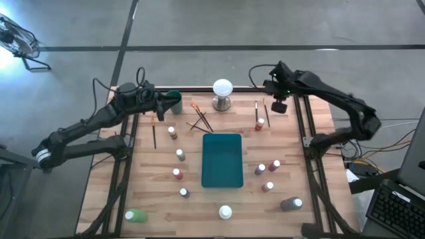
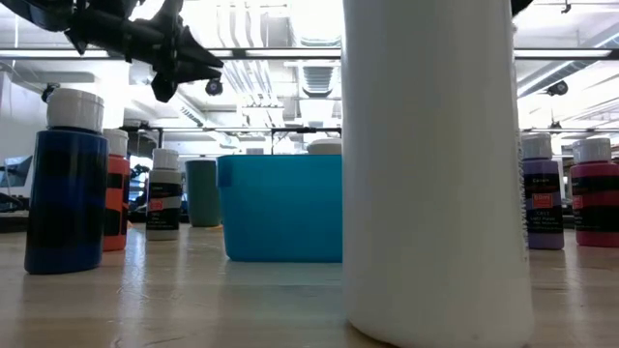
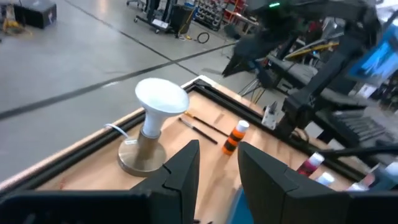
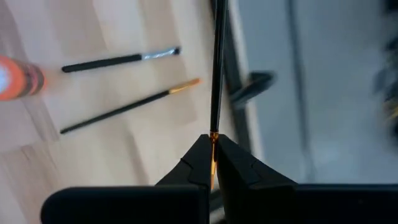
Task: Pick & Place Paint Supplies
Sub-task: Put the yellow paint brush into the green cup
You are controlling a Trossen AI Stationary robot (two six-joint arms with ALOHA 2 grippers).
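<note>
Overhead count. Teal tray (image 1: 222, 159): one. White ball on a metal base (image 1: 222, 93): one. Dark green cup (image 1: 174, 101): one, at the table's far edge. White-capped paint bottles: eleven standing on the wood, among them one larger green bottle (image 1: 135, 215), one larger grey bottle (image 1: 291, 204) and one white bottle (image 1: 226, 212). Thin brushes: at least six visible; the crossed cluster (image 1: 199, 120) cannot be counted exactly.

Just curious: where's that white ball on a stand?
In the high view the white ball stands at the table's far edge, mid-width, just beyond the teal tray, between crossed brushes and an orange bottle.
</note>
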